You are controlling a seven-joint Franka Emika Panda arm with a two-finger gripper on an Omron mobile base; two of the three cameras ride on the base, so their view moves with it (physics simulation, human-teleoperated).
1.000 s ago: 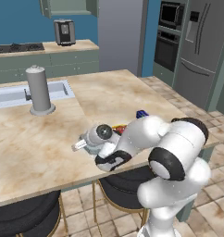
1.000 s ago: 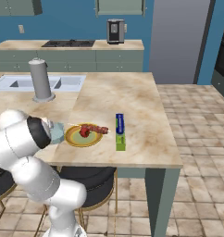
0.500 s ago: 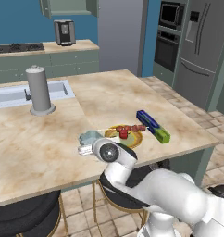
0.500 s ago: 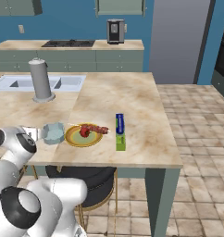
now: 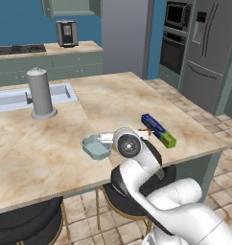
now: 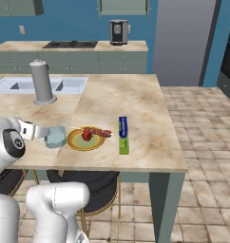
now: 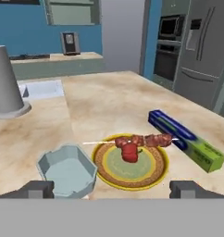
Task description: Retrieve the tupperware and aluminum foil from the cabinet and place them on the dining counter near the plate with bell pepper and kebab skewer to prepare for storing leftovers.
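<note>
tupperware (image 7: pixel 67 172) sits on the dining counter (image 7: pixel 100 106) at about 9 o'clock of the plate (image 7: pixel 131 163), rims just about touching in the hand view. aluminum foil (image 7: pixel 185 139) lies at about 3 o'clock of the plate, near it but apart, long axis running away from the camera with the lime end nearest. both task things look placed, so by my read the job is basically done (only the pull-away looks left).

gripper (image 7: pixel 112 189) jaws stand wide apart, nothing between them; one fingertip shows low beside the tub, the other low on the foil side. in the right base view the gripper (image 6: pixel 37 131) sits just beside the tupperware (image 6: pixel 56 136), at its 9 o'clock, close enough that i cannot tell if it touches.

risks from here:
- the near fingertip is right by the tub's flared rim, so a sideways swing of the hand could clip it and shove the light tub into the plate, or off toward the counter edge.
- a knocked tub could jog the kebab skewer (image 7: pixel 144 140), whose thin stick overhangs the plate rim toward the tub.
- the arm's elbow (image 5: pixel 129 144) hangs low over the near counter edge in the left base view, partly in front of the plate; a careless fold could sweep the tupperware (image 5: pixel 96 146) or foil (image 5: pixel 158 129).
- the foil box is long and slim, so a nudge at one end would likely spin it away from the plate.
- the tall grey cylinder (image 5: pixel 40 93) by the sink (image 5: pixel 12 98) is well apart, low concern.
</note>
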